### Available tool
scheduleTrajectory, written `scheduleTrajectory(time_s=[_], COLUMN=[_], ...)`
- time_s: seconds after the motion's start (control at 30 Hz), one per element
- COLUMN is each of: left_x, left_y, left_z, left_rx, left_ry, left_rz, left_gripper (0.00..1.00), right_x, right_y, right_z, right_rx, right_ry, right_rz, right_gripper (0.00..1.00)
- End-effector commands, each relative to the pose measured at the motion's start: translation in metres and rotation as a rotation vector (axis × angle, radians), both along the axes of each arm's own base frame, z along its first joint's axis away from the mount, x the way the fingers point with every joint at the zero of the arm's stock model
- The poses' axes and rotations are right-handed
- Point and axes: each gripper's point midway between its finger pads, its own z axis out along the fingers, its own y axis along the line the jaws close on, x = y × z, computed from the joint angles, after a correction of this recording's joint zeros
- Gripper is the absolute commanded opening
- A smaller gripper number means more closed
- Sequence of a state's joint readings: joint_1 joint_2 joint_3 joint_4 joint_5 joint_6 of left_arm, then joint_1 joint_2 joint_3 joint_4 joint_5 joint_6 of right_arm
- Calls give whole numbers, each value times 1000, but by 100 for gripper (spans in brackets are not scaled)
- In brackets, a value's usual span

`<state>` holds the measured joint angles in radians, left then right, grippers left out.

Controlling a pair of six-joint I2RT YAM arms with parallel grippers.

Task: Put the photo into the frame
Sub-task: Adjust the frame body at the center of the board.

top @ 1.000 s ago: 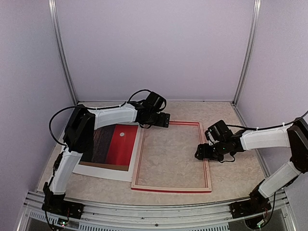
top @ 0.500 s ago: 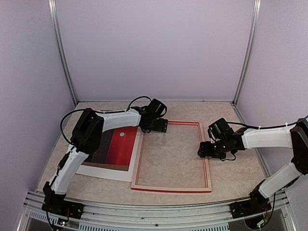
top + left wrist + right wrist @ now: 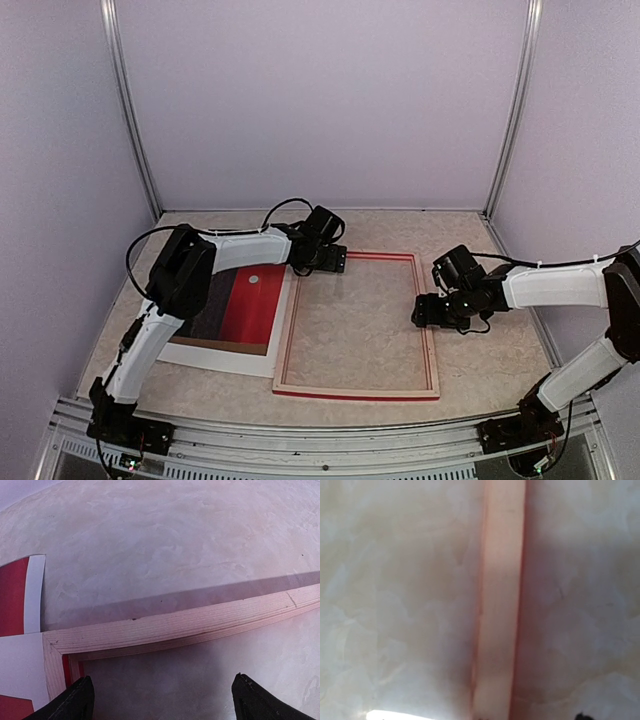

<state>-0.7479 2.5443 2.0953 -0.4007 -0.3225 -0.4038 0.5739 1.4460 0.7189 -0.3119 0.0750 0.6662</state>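
The frame (image 3: 356, 391) lies flat in the middle of the table, pale wood up, with red showing along its edges. The photo (image 3: 250, 305), half red with a white dot and half dark, rests on a white sheet (image 3: 215, 355) to the frame's left; my left arm covers part of the dark half. My left gripper (image 3: 335, 262) hovers open over the frame's far left corner. In the left wrist view its fingertips (image 3: 77, 702) stand wide apart just inside the wooden rail (image 3: 175, 627). My right gripper (image 3: 425, 312) is open over the right rail (image 3: 500, 605).
Lilac walls close in the table at the back and both sides. A metal rail (image 3: 320, 435) runs along the near edge between the arm bases. Bare marbled tabletop (image 3: 420, 230) lies behind the frame.
My left arm's elbow swung right and its gripper slid slightly nearer, staying at the frame's far left corner. The right gripper edged a little to the right along the right rail.
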Motion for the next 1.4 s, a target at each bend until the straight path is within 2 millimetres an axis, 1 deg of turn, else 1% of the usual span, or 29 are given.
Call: scheduleTrajectory(time_s=[0.0, 0.03, 0.07, 0.1, 0.13, 0.17, 0.2, 0.27, 0.3, 0.33, 0.4, 0.47, 0.5, 0.53, 0.57, 0.63, 0.77, 0.87, 1.03, 1.2, 1.37], left_x=[-4, -6, -8, -10, -12, -14, -16, -20, -21, -22, -24, -27, -28, -30, -31, -37, -47, -54, -63, -69, -72], left_y=[-1, -3, -3, -1, 2, 6, 10, 24, 30, 37, 51, 65, 73, 78, 83, 92, 105, 116, 138, 160, 186], left_z=[20, 35, 54, 62, 74, 80, 93, 101, 110, 112, 116, 129, 130, 139, 141, 153, 156, 152, 130, 116, 109], left_rx=[-70, -95, -119, -127, -135, -135, -143, -132, -131, -121, -105, -103, -96, -101, -98, -102, -87, -70, -35, -9, 14], left_ry=[-25, -40, -61, -68, -81, -82, -93, -87, -92, -88, -82, -90, -90, -101, -102, -115, -114, -104, -54, -23, 1], left_rz=[-38, -48, -53, -58, -58, -54, -52, -34, -27, -16, 2, 19, 29, 35, 40, 49, 66, 81, 115, 153, 197], left_gripper=[95, 95, 95, 95, 95, 95, 95, 95, 95, 95, 95, 95, 95, 95, 95, 95, 95, 95, 95, 95, 96], right_x=[10, 11, 13, 14, 15, 17, 18, 22, 24, 27, 35, 44, 47, 51, 54, 59, 65, 69, 73, 75, 83], right_y=[4, 4, 4, 4, 5, 6, 6, 5, 4, 3, 1, 1, 2, 3, 3, 6, 0, -12, -34, -59, -86], right_z=[17, 20, 22, 24, 25, 24, 23, 19, 17, 15, 11, 7, 5, 2, -1, -6, -14, -14, -15, -19, -14], right_rx=[-6, -14, -18, -21, -22, -25, -29, -43, -53, -59, -62, -62, -62, -61, -58, -58, -83, -96, -118, -164, -202], right_ry=[-44, -49, -56, -61, -61, -59, -52, -42, -40, -37, -33, -31, -29, -27, -23, -12, 7, 6, 6, 19, 10], right_rz=[12, 16, 18, 24, 29, 34, 35, 32, 28, 23, 18, 18, 21, 24, 27, 35, 25, 0, -35, -65, -105], right_gripper=[81, 81, 82, 82, 82, 82, 81, 80, 79, 78, 75, 71, 69, 67, 66, 63, 51, 43, 35, 32, 31])
